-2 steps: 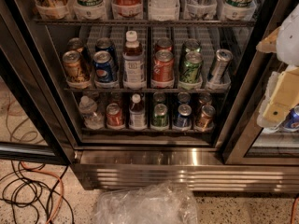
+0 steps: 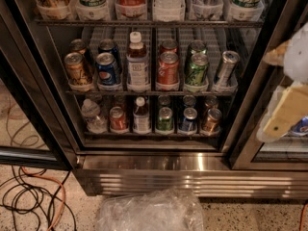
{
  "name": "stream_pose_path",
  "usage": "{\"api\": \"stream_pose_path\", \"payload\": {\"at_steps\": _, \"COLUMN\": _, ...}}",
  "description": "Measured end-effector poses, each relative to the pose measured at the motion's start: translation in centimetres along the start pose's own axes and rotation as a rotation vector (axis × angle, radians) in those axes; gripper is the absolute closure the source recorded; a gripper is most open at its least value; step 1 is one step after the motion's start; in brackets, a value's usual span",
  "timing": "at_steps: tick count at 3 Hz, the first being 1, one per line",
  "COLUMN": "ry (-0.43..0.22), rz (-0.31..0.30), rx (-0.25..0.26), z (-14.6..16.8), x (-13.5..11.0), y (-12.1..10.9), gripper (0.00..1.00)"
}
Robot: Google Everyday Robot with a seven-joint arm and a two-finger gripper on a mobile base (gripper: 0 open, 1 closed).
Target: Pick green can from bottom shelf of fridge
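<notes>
The gripper (image 2: 287, 93) hangs at the right edge of the view, in front of the fridge's (image 2: 192, 176) right-hand frame and outside the open compartment. It is fully open; nothing appears to be in its hold. It sits high and off to the side, probably so the racks stay in plain view before any approach.

Down and to the left of the gripper, well apart from it, lies the bottom shelf (image 2: 149, 135). The green can (image 2: 165, 119) stands upright at the front of its own lane. Nearer the gripper in the same row are a blue can (image 2: 189, 120) and a copper-coloured can (image 2: 211, 120). Beyond the green can, further left, are a small white-capped bottle (image 2: 141, 115) and a red can (image 2: 118, 119). The dividers hold each can in line, so a straight reach down the green can's lane looks the safest way in.

One rack up, a darker green can (image 2: 196, 69) stands closer to the gripper's height — a likely decoy.
</notes>
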State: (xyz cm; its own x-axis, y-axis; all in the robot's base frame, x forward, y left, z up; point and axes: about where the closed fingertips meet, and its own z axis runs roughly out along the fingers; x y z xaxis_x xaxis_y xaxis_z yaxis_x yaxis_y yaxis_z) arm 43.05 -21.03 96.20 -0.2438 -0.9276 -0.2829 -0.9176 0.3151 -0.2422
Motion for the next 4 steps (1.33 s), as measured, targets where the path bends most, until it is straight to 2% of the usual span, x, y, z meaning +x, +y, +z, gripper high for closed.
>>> {"api": "stream_pose_path", "payload": {"at_steps": 1, "ry": -0.137, "rz": 0.080, "rx": 0.007, "z": 1.8, "x": -1.2, "y": 4.8, "gripper": 0.00}}
{"api": "stream_pose_path", "payload": {"at_steps": 2, "ry": -0.198, "rz": 0.178, "rx": 0.001, "z": 3.7, "x": 0.0, "y": 6.6, "gripper": 0.00}}
{"api": "stream_pose_path", "payload": {"at_steps": 3, "ry": -0.238, "rz": 0.266, "rx": 0.014, "z": 5.2, "x": 0.1, "y": 8.0, "gripper": 0.00}}
{"api": "stream_pose_path", "payload": {"at_steps": 4, "ry": -0.254, "rz": 0.288, "rx": 0.065, "z": 6.0, "x": 0.3, "y": 7.1, "gripper": 0.00}}
